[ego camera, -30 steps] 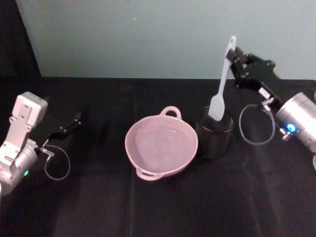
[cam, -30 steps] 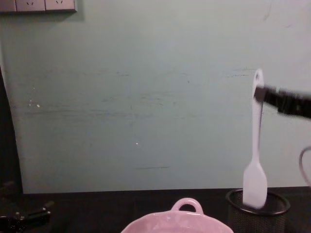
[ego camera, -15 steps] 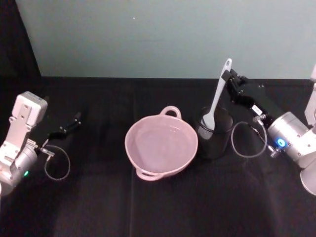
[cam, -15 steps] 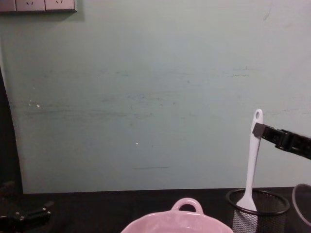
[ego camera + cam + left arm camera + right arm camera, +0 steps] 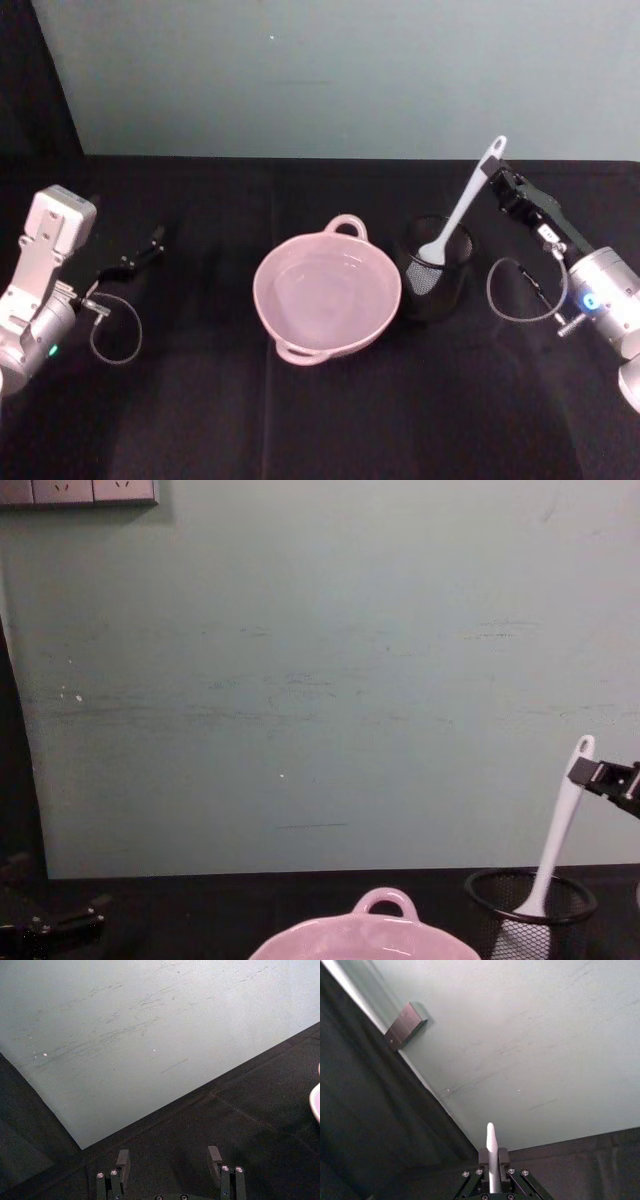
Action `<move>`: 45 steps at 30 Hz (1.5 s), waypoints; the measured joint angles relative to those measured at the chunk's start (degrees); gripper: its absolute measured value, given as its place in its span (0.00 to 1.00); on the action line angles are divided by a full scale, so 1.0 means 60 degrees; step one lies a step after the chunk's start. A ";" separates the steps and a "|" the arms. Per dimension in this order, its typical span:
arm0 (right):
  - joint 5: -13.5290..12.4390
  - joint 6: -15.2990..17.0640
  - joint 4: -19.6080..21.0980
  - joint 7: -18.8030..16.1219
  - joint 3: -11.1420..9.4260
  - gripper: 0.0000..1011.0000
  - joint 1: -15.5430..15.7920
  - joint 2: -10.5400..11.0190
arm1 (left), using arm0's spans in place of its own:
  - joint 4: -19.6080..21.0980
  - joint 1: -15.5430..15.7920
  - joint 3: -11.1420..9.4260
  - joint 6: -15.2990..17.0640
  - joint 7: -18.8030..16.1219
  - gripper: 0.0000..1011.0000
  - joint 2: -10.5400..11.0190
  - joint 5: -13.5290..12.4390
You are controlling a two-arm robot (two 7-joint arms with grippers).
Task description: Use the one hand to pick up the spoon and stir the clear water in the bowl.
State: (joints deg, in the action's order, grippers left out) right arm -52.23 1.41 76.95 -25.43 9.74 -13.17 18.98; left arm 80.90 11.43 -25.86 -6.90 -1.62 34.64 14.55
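beside the black mesh cup (image 5: 436, 281), the right claw (image 5: 503, 181) grips the spoon (image 5: 462, 204) handle, blade inside.

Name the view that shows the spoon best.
The head view: the whole spoon shows, blade down in the mesh cup, handle in the right tool. The chest view gives its side; the right wrist view, just its handle tip.

No legible text, labels, brands or numbers anywhere.
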 joint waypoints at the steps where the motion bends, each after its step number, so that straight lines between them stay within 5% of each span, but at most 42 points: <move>1: -0.0071 0.0001 -0.0010 -0.0004 -0.0020 0.13 0.0015 0.0000 | 0.0000 0.0001 0.0000 -0.0001 0.0000 1.00 0.0000 0.0000; 7: -0.0527 -0.0133 -0.0082 -0.0110 -0.0147 0.30 0.0099 -0.0002 | 0.0000 0.0000 0.0000 0.0000 0.0000 1.00 0.0000 0.0000; 18: -0.0696 -0.0226 0.0048 0.0058 0.0024 0.64 0.0138 0.0209 | 0.0000 0.0000 0.0000 0.0000 0.0000 1.00 0.0000 0.0000; 29: -0.1063 0.0165 0.1640 0.0700 0.0047 0.96 0.1167 0.0862 | 0.0000 0.0001 0.0000 -0.0001 0.0000 1.00 0.0000 -0.0001; 38: -0.1725 0.0787 0.3000 0.1143 -0.0390 0.99 0.2085 0.1744 | 0.0000 0.0000 0.0000 0.0000 0.0000 1.00 0.0000 0.0000; 45: -0.2256 0.2039 0.3281 0.1882 -0.0606 0.99 0.2344 0.2723 | 0.0000 0.0000 0.0000 -0.0001 0.0000 1.00 0.0000 0.0000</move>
State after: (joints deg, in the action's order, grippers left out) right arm -65.76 13.64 96.63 -14.14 6.10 0.89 35.32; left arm 80.90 11.43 -25.86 -6.91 -1.62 34.65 14.55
